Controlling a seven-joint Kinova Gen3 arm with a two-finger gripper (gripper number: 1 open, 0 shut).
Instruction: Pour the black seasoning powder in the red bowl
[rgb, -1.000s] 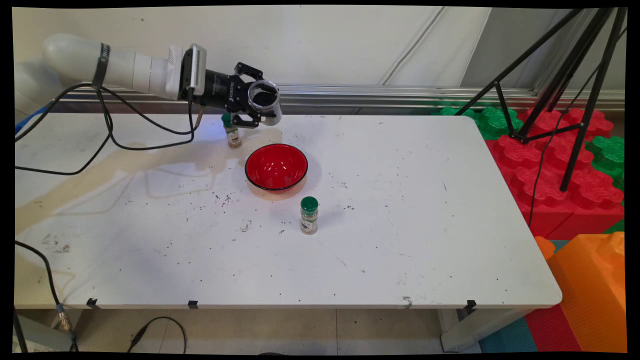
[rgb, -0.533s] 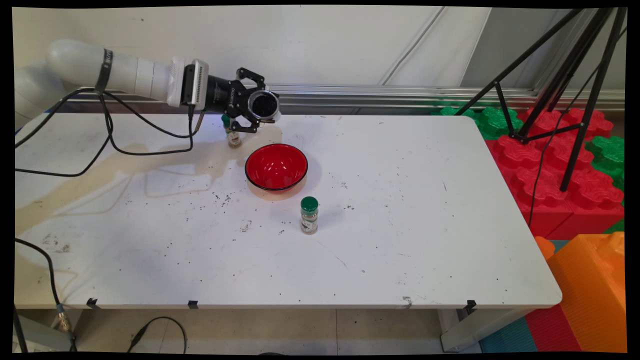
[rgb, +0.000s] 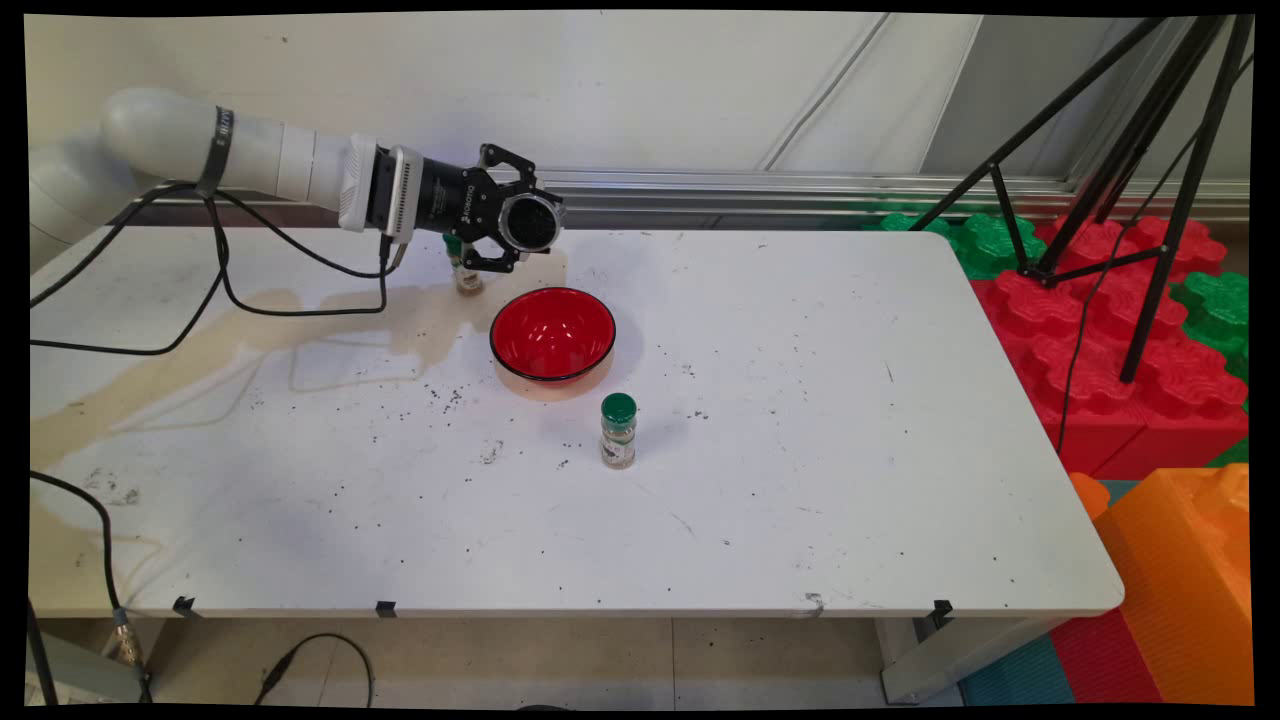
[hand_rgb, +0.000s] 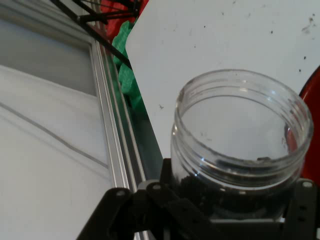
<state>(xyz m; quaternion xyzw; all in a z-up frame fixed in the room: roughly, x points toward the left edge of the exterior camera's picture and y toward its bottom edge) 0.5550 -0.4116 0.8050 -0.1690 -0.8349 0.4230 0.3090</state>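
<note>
Lower now, gripper (rgb: 522, 226) tips jar (hand_rgb: 239, 135) over table (rgb: 800, 450).

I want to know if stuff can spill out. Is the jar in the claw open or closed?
Open. The clear jar in the claw has no lid: its bare threaded rim shows in the hand view. It is tipped sideways, with dark bits inside.

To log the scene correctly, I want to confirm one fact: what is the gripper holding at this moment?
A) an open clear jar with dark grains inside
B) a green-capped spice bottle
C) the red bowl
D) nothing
A: the gripper is shut on an open clear jar with no lid and dark grains inside; the red bowl and both green-capped spice bottles stand on the table.
</note>
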